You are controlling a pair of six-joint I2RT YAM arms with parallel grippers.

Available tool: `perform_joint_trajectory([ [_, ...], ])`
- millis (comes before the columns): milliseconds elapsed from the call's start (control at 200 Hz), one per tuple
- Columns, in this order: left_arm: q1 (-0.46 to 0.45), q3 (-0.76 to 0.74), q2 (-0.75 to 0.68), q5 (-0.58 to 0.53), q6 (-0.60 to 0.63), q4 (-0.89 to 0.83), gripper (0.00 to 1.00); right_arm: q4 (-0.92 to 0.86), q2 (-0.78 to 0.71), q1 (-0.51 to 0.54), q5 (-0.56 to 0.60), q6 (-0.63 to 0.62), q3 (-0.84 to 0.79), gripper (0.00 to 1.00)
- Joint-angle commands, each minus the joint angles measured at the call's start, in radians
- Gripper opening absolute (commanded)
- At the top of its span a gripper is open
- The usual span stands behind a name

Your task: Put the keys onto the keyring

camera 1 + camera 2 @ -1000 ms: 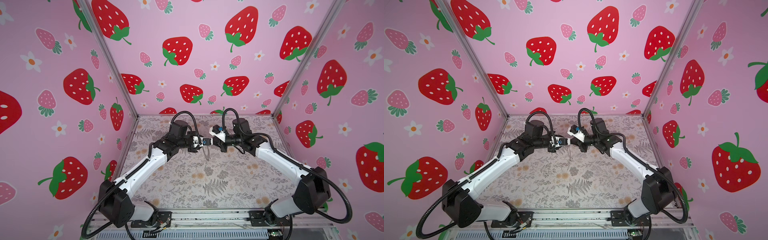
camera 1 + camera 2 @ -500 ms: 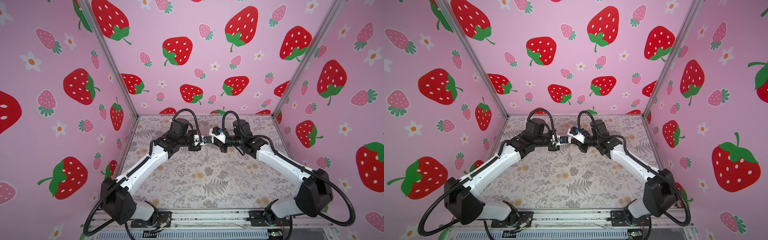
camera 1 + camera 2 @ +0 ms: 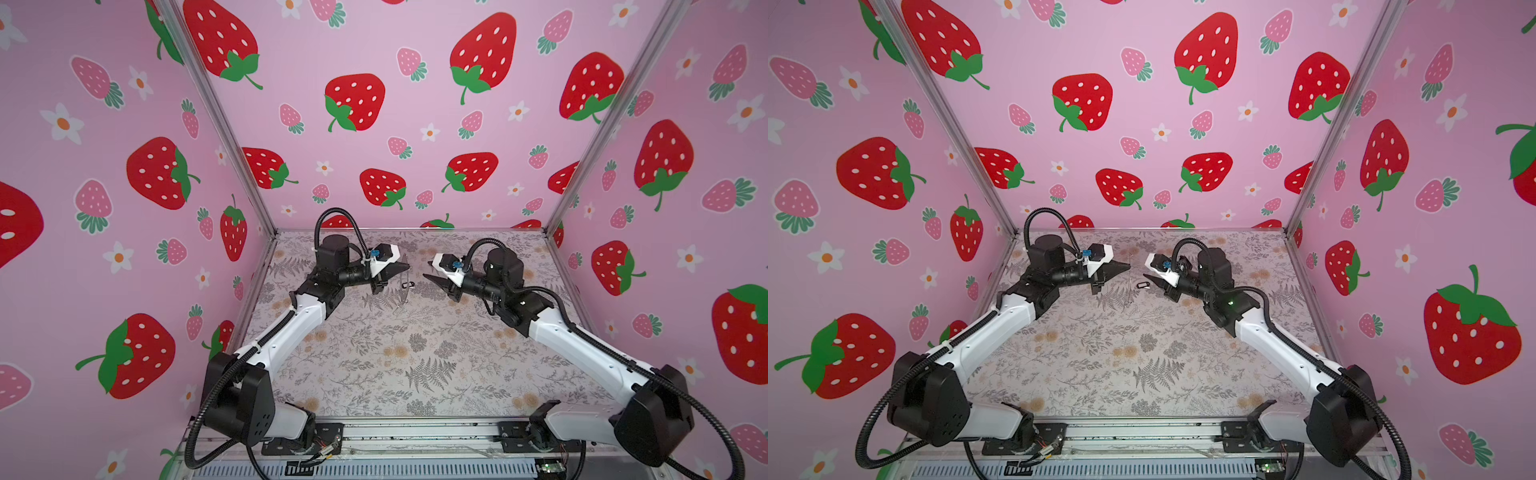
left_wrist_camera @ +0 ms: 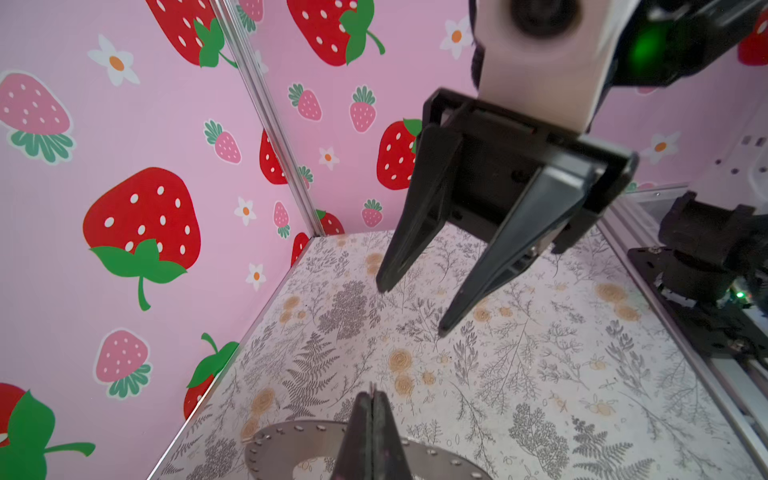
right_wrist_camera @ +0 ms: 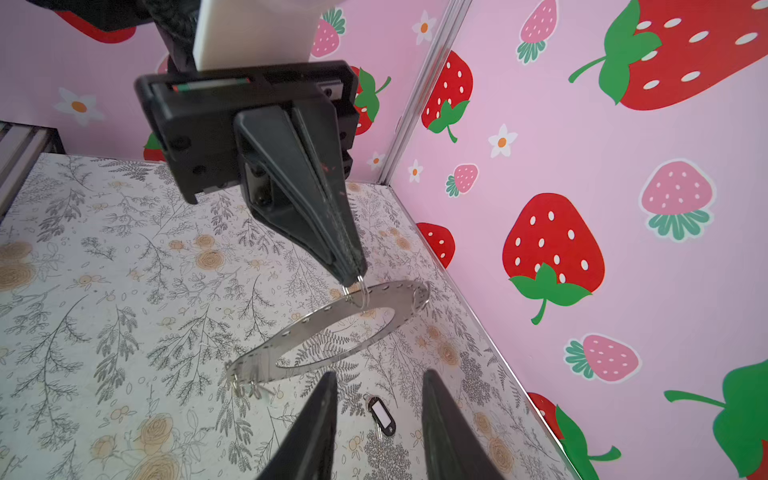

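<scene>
Though the silvery metal keyring [image 5: 253, 368] is clamped in the left gripper [image 5: 353, 279], the black-rimmed oval tag [image 3: 1143, 285] is found unthreaded at its three o'clock, with the right gripper [image 5: 379, 374] released.

**Enclosure, three-sided, top views.**
- Back wall [image 3: 415, 124], 12 o'clock: a pink panel that bore large red strawberries with green leaves, small pink strawberries and white flowers with orange centres.
- Left wall [image 3: 104, 232], 9 o'clock, and right wall [image 3: 698, 232], 3 o'clock: these carried the same print.
- Left corner post [image 3: 226, 137], 11 o'clock, and right corner post [image 3: 602, 137], 1 o'clock: silvery metal, set where the walls met.
- Tabletop [image 3: 395, 365]: it was covered in a pale sheet with grey ferns, sprigs and tan rosettes, and reached all three walls.
- Front rail [image 3: 415, 430], 6 o'clock: a silvery metal bar that ran along the near edge, with a slotted strip [image 3: 374, 471] beneath it.
- Light: it was soft and even.
</scene>
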Motion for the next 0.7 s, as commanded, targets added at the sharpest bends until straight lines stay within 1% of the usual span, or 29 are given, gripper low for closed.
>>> perform_joint_trajectory([
  [0, 0.006, 0.0, -0.002, 0.094, -0.17, 0.242, 0.0, 0.14, 0.012, 0.003, -0.056, 0.085, -0.027, 0.36],
  [100, 0.008, 0.0, 0.005, 0.103, -0.213, 0.287, 0.0, 0.233, 0.015, 0.003, -0.096, 0.137, -0.057, 0.36],
  [270, 0.007, 0.01, 0.023, 0.129, -0.256, 0.332, 0.0, 0.298, 0.03, 0.003, -0.158, 0.174, -0.061, 0.31],
  [350, 0.008, 0.013, 0.033, 0.142, -0.284, 0.358, 0.0, 0.353, 0.033, 0.003, -0.164, 0.207, -0.072, 0.3],
  [440, 0.007, 0.018, 0.043, 0.165, -0.288, 0.362, 0.0, 0.398, 0.041, 0.003, -0.173, 0.227, -0.078, 0.29],
  [695, 0.001, 0.027, 0.056, 0.201, -0.3, 0.378, 0.0, 0.416, 0.079, 0.004, -0.188, 0.241, -0.059, 0.26],
])
